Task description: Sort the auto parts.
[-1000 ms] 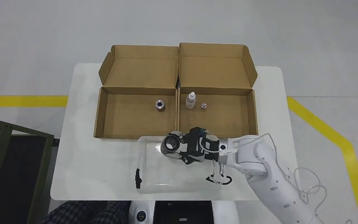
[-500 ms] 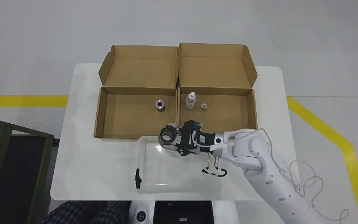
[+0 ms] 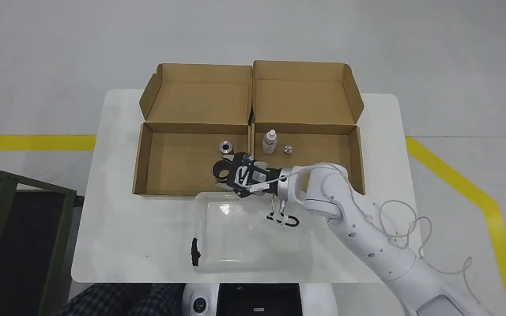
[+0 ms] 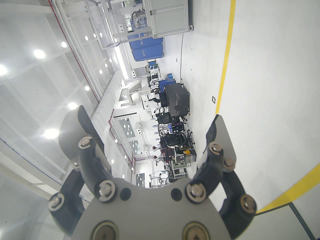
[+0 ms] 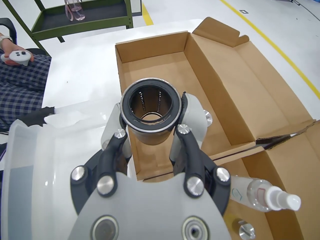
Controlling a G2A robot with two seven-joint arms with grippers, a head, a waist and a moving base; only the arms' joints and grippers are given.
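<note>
**A:** Left gripper [image 4: 150, 121] first: fingers spread wide with nothing between them, aimed out at the hall. And on the white table [image 3: 118, 197]?

**B:** Nearest in is the clear bin [image 3: 237, 237]. Just past it is the right gripper [image 5: 153, 113], with its fingers clamped on either side of a black bearing sleeve [image 5: 147, 136].

**A:** Where exactly is the sleeve?

**B:** Over the near right corner of the left cardboard box [image 3: 141, 158], with its open end facing the wrist camera. It doesn't touch the floor.

**A:** Further in?

**B:** A small round metal part [image 3: 226, 146] sits on that box's floor, beyond the sleeve. Next door, in the right cardboard box [image 3: 356, 158], a white spray bottle [image 3: 270, 141] stands by the shared wall. A small metal disc [image 3: 288, 148] is just beside it.

**A:** And at the back?

**B:** Both lids [image 3: 205, 87] are folded open on the far side.
</note>
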